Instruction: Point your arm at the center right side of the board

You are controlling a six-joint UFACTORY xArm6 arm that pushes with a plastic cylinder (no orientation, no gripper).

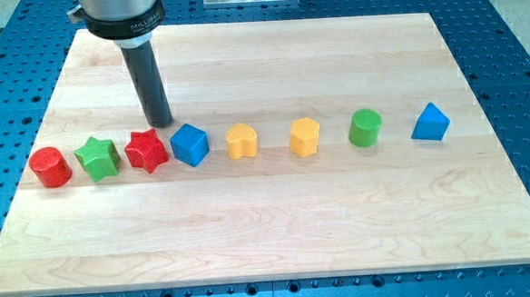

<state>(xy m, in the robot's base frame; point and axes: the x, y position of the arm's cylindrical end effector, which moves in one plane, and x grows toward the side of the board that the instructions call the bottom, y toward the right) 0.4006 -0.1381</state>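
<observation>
My tip (pixel 160 124) bare rod tool, nothing held, just behind red star (pixel 146 151) and blue cube (pixel 190 144), counter's (pixel 252 240) left half. Target spot beside blue triangular block (pixel 430 122), right edge: nothing to grip, just glide over smooth stiff wood.

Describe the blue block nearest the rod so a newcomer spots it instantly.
A row of eight blocks crosses the wooden board. Fourth from the view's left is the blue cube, just right of my tip. Its neighbours are a red star and a yellow heart.
</observation>
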